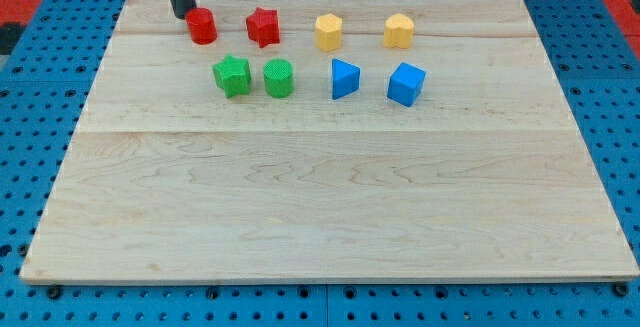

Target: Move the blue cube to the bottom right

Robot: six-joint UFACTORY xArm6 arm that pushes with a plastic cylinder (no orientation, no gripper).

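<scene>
The blue cube (406,84) sits in the upper right part of the wooden board (320,197), to the right of a blue wedge-shaped block (344,78). My tip (183,15) is at the view's top left, just left of the red cylinder (202,27), far from the blue cube. The rod rises out of the view's top.
A red star block (262,27), a yellow hexagonal block (328,32) and a second yellow block (398,31) line the top row. A green star-like block (232,75) and a green cylinder (278,78) sit below them. Blue pegboard surrounds the board.
</scene>
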